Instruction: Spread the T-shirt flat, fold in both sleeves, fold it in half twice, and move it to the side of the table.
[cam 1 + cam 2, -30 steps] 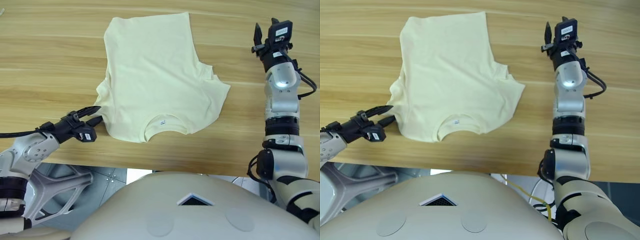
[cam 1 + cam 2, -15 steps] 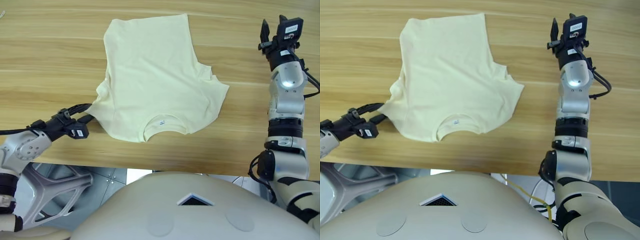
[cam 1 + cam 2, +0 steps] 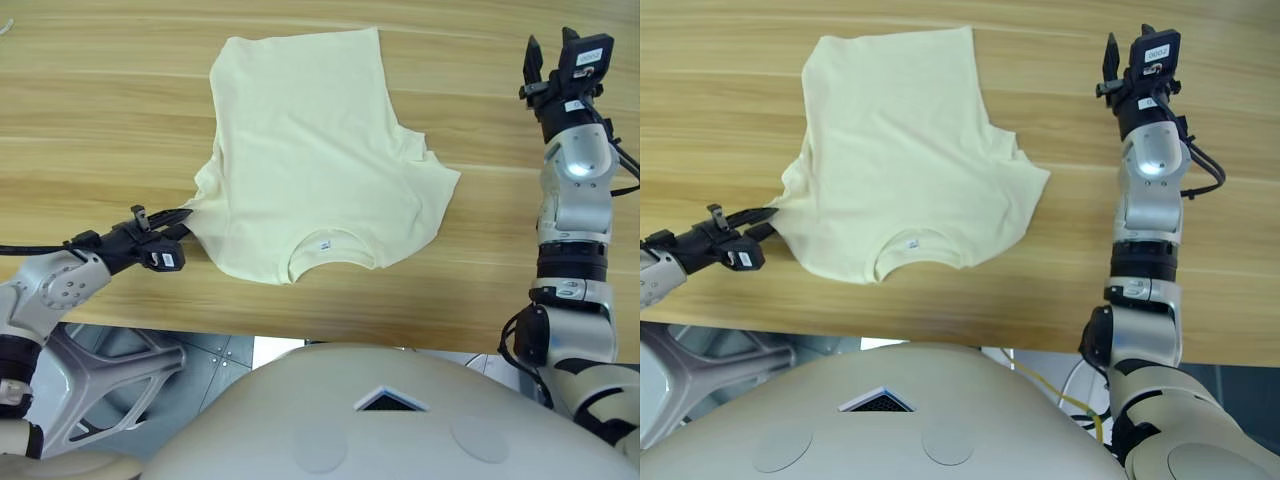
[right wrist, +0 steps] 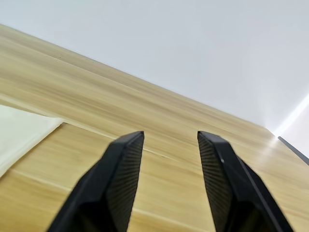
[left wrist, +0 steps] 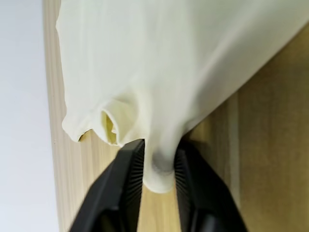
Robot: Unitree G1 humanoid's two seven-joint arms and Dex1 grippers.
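Note:
A pale yellow T-shirt (image 3: 310,150) lies on the wooden table (image 3: 100,120), collar toward the near edge and hem at the far side. Its right sleeve (image 3: 430,185) is spread out; the left sleeve is bunched. My left gripper (image 3: 178,222) is at the shirt's near left edge, shut on the left sleeve (image 5: 159,166), which is pinched between the black fingers (image 5: 128,179). My right gripper (image 3: 552,62) is raised above the table's far right, well clear of the shirt, open with nothing between its fingers (image 4: 118,174).
The table's near edge (image 3: 300,330) runs just below the collar. Bare wood (image 3: 720,90) surrounds the shirt on the left, right and far sides.
My left gripper drew back to the left and came in again, now shut on the sleeve edge. The right arm rose and shifted a little to the right.

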